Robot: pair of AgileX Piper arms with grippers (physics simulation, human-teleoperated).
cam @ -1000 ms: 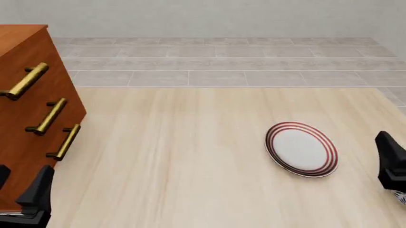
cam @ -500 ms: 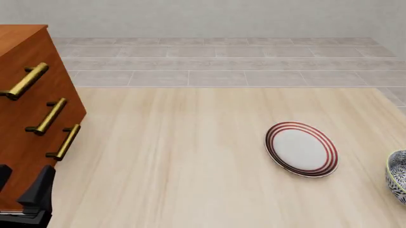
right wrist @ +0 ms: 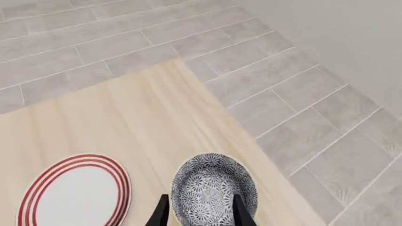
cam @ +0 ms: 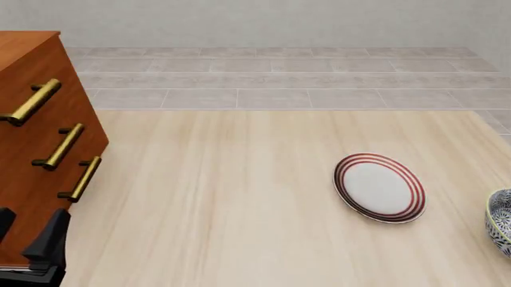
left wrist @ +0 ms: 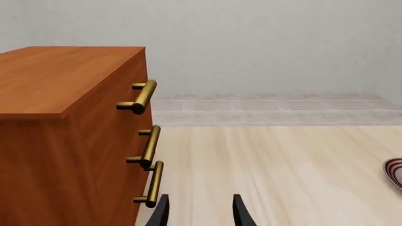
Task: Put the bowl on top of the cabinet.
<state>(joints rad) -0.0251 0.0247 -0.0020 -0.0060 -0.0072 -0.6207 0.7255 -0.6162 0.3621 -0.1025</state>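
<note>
The blue-patterned bowl (cam: 501,222) sits on the table at the far right edge of the front view, cut off by the frame. In the right wrist view the bowl (right wrist: 213,188) lies below my right gripper (right wrist: 199,214), which is open with a dark finger on either side and nothing held. The right gripper is out of the front view. The reddish-brown cabinet (cam: 40,125) with brass handles stands at the left. My left gripper (cam: 28,238) is open and empty, low beside the cabinet's front (left wrist: 63,122).
A flat white plate with red rings (cam: 379,187) lies on the table just left of the bowl, also visible as the plate (right wrist: 72,195) in the right wrist view. Grey floor tiles lie past the table's right edge, close to the bowl.
The right gripper, at the front view's right edge one second ago, has left that view and uncovered the bowl. Nothing has moved in the last half second.
</note>
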